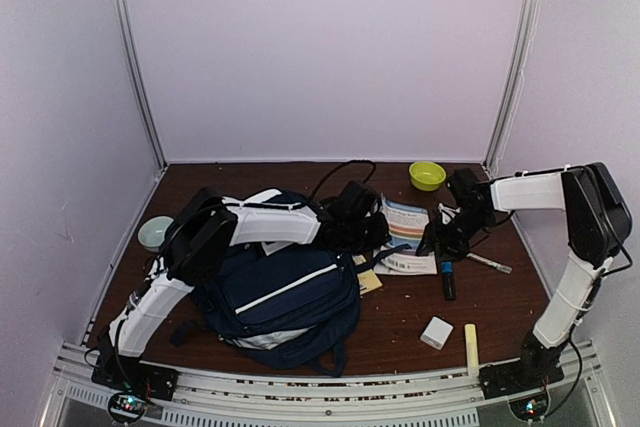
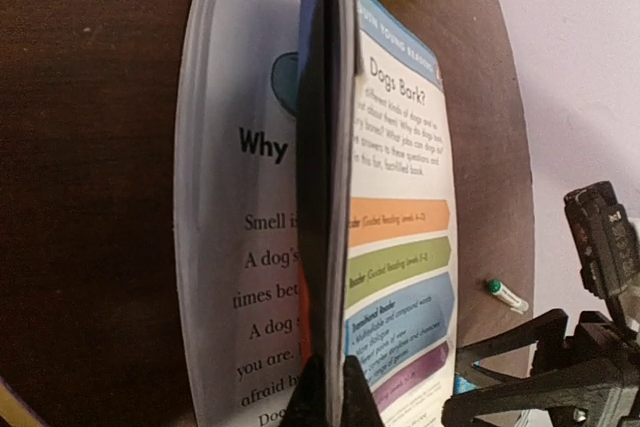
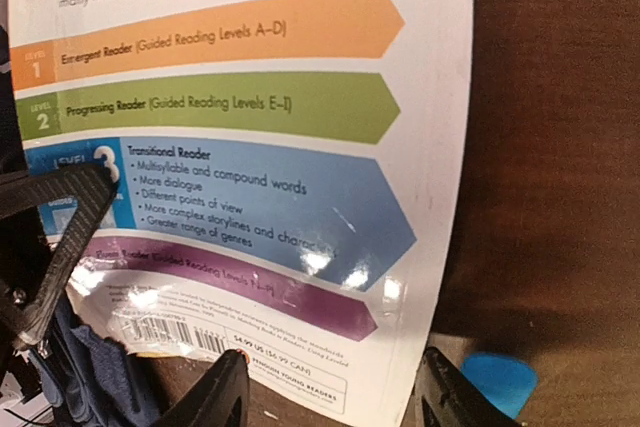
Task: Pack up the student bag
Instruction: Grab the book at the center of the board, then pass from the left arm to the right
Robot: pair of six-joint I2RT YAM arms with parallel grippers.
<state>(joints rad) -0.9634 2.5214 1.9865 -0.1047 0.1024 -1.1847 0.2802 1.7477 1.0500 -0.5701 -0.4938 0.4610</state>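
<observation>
- The student bag [image 1: 280, 297] lies on the bench [image 1: 400, 312], at the near left of the middle. It is navy blue with a white stripe across it, and its dark straps hang toward the near edge.
- The left arm reaches over the upper part of the bag, toward the book [image 1: 408, 229]. The book lies just right of the bag.
- The left gripper [image 2: 332, 399] is closed on the book. In the left wrist view a thin sheaf of it stands on edge between the fingers. A printed page lies flat on one side and the coloured back cover on the other.
- The right gripper [image 3: 330, 392] is open. Its fingers [image 3: 215, 397] stand wide apart, just at the near edge of the back cover, and hold nothing.
- A corner of the navy bag fabric shows in the right wrist view, beside the left gripper.
- A green bowl [image 1: 427, 175] stands at the far side of the bench, behind the book.
- A pale bowl [image 1: 153, 232] stands at the left edge, near the left arm.
- A pen [image 1: 488, 264] and a dark marker [image 1: 448, 282] lie right of the book.
- A white block [image 1: 436, 332] and a yellow stick [image 1: 470, 344] lie near the front edge, well apart from the bag.
</observation>
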